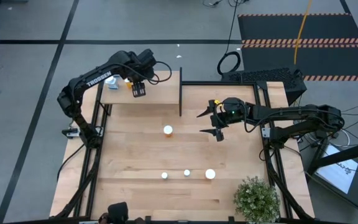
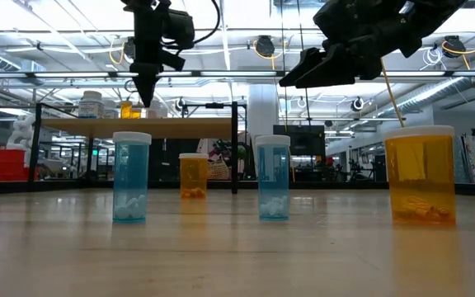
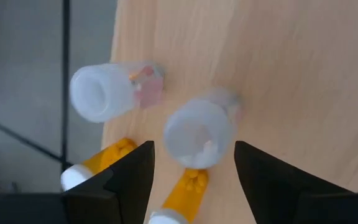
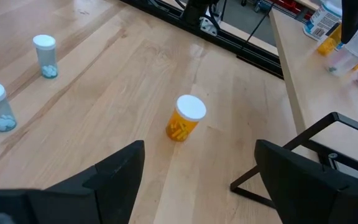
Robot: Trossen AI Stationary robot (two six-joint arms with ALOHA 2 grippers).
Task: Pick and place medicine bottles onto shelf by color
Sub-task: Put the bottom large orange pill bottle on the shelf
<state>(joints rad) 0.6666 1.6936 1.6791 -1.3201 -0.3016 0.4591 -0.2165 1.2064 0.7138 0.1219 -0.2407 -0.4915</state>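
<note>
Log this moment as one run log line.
left pincer: open above shelf | right pincer: open, empty, near orange bottle | table bottles: four

In the overhead frame I see the shelf (image 1: 148, 93) at upper centre, its upright panel (image 1: 180, 92) at its right end. My left gripper (image 1: 138, 91) hangs over the shelf's left part, above a cluster of bottles (image 3: 197, 134). My right gripper (image 1: 215, 123) hovers right of centre, right of the panel. One bottle (image 1: 168, 130) stands mid-frame, left of that gripper. Three bottles (image 1: 187, 173) line up lower centre. A plant (image 1: 256, 199) sits lower right.
</note>
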